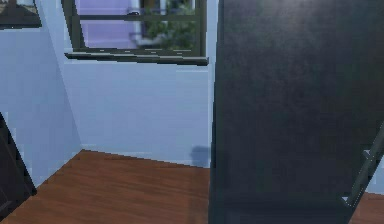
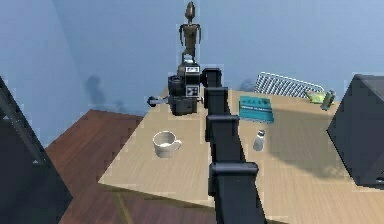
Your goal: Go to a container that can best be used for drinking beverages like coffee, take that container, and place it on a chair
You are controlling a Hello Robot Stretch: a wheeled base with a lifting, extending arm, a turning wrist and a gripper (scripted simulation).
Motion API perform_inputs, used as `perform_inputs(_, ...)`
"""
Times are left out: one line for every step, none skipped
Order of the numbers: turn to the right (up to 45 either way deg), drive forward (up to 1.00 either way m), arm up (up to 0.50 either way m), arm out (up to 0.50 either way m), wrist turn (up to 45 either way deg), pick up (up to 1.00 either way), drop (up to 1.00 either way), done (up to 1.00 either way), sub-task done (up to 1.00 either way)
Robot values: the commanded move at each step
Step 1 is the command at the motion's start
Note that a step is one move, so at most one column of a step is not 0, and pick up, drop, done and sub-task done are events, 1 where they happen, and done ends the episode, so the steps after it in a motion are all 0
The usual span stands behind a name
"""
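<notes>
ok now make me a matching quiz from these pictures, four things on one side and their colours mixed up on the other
Things:
1 mug
2 flat box
3 statue
4 tall cupboard

Colours:
a teal
b near black
c white
d brown

Pairs: 1-c, 2-a, 3-d, 4-b

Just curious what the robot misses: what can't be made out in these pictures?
- Arm side view: whether the gripper holds anything; its far end is too small.
- Arm side view: dark grey box, cut by the right edge.
- Forward view: tall black cabinet, cut by top and bottom edges.
</notes>
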Motion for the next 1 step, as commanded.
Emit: perform_inputs(0.0,0.00,-0.30,0.00,0.0,0.00,0.00,0.00,0.00)
